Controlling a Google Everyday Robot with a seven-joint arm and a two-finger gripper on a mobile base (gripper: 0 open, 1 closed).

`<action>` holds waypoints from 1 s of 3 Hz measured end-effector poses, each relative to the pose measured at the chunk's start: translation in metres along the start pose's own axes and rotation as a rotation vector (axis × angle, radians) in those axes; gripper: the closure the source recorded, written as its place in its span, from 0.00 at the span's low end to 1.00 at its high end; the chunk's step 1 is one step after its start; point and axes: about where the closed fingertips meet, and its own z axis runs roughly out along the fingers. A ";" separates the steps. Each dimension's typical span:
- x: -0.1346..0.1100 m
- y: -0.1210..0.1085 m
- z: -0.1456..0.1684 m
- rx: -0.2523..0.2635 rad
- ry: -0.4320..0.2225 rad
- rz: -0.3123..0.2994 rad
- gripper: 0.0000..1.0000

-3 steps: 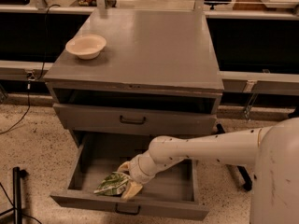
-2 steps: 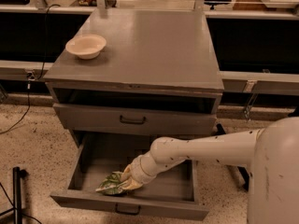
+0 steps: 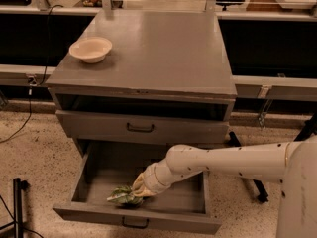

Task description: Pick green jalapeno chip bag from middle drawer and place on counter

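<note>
The middle drawer [image 3: 99,168] is pulled open at the cabinet's bottom. The green jalapeno chip bag [image 3: 122,196] lies crumpled on the drawer floor near the front left. My gripper [image 3: 136,188] reaches down into the drawer from the right on a white arm and sits right against the bag's right end. The counter [image 3: 163,48] is the flat grey top of the cabinet, above and behind the gripper.
A cream bowl [image 3: 90,49] sits on the counter's left side. A closed grey drawer [image 3: 140,127] with a dark handle is above the open one. A black stand [image 3: 18,207] is on the speckled floor at the left. My white body [image 3: 299,192] fills the right edge.
The gripper has barely moved in the drawer, staying against the bag. The bag has stayed about where it was.
</note>
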 end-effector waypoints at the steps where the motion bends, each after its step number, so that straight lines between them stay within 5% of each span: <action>1: -0.017 -0.013 -0.027 0.043 -0.029 -0.040 1.00; 3: -0.078 -0.045 -0.116 0.153 -0.231 -0.107 1.00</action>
